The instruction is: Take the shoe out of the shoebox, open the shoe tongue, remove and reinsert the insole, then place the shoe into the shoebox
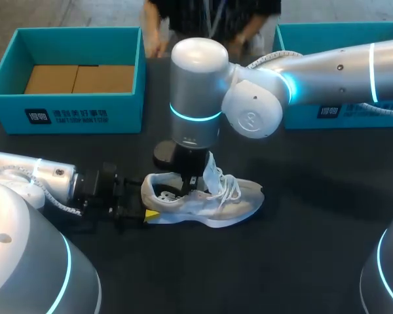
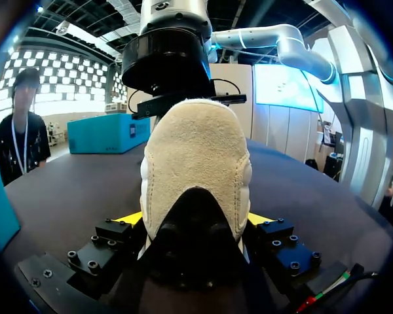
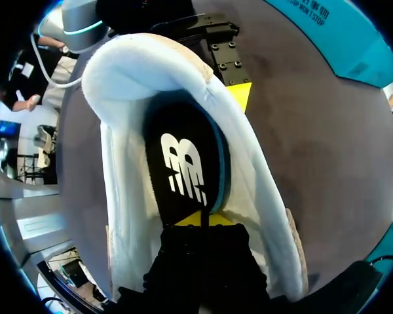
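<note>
Shoe [image 1: 209,199] sits on its sole mid-desk [image 1: 301,261], out of both boxes. Its long axis runs left-right, heel to the left and toe to the right. Your left pincer [image 2: 195,219] comes in low from the left and clamps the heel [image 2: 196,150] from both sides, so that end is anchored. Your right pincer [image 3: 200,221] drops in from above into the opening, right by the raised tongue [image 1: 213,171]. Its tips are pressed together on the black insole [image 3: 183,163]. I'd call that pinched, though the contact itself is mostly under the fingers.

From that pincer the visible insole runs off toward the heel, i.e. toward your left arm, and its front end is hidden up in the toe. That's the bit that matters imo: a pull probably wants to go up and back toward the heel, not straight up, or it'll likely bind under the tongue and laces. Watch for the toe lifting if it sticks. Teal shoeboxes are at far left [image 1: 65,111] and far right [image 1: 301,114].
</note>
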Robot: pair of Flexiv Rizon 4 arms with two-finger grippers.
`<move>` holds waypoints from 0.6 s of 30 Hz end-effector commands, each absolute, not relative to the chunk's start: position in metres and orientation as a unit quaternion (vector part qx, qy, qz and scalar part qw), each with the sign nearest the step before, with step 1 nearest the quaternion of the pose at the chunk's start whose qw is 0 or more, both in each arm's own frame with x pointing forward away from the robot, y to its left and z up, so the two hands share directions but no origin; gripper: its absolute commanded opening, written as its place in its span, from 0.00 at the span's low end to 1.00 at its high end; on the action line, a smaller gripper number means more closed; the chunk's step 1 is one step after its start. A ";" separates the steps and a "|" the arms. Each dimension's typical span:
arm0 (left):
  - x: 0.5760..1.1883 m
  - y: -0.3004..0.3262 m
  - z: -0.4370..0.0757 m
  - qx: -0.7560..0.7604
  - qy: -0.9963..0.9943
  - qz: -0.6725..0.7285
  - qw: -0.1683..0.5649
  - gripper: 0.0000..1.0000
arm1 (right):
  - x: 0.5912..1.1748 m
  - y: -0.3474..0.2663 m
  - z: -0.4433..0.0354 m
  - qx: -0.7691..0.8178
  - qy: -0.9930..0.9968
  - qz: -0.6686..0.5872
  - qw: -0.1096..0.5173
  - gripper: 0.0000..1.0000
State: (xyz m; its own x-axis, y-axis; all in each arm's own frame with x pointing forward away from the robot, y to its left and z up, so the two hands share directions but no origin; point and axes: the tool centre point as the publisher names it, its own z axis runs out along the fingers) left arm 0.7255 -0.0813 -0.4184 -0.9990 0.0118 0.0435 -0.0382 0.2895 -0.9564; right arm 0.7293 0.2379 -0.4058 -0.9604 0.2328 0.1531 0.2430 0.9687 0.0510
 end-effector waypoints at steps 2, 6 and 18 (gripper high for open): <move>0.724 -0.082 -0.420 0.010 -0.803 0.596 0.019 0.00 | 0.723 0.230 -0.407 -0.124 -0.990 -0.032 0.065 0.00; 0.724 -0.082 -0.420 0.010 -0.803 0.596 0.019 0.00 | 0.724 0.227 -0.399 -0.127 -0.990 -0.031 0.058 0.00; 0.724 -0.082 -0.420 0.010 -0.803 0.596 0.019 0.00 | 0.729 0.228 -0.373 -0.124 -0.991 -0.030 0.041 0.00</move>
State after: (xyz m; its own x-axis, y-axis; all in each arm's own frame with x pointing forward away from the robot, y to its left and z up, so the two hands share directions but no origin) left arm 0.7258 -0.0812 -0.4181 -0.9990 0.0110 0.0439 -0.0388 0.2893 -0.9565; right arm 0.7314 0.2318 -0.3842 -0.9652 0.2426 0.0975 0.2483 0.9674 0.0508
